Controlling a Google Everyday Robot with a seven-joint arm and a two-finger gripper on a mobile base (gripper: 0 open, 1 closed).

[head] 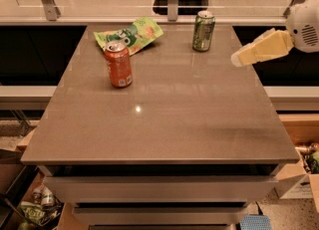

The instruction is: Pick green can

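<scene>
At the desk's [164, 124] far edge stood the green can [204, 31]. The hand [238, 58] hovered off the right edge nearby, grip state impossible to tell. Orange can [118, 64] and snack bag [130, 34] sat toward the far-left corner.

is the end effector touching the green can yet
No, the end effector hovers right of the green aluminium drink can, apart from it.

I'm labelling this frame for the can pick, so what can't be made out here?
In the camera view:
- Gripper, at the right edge of the table, right of the green can and apart from it: its arm is cut off by the picture's right edge.
- Green can: markings too small to read.
- Snack bag: part hidden behind the orange can.
- Clutter lower left: dark, cut by the tabletop.
</scene>
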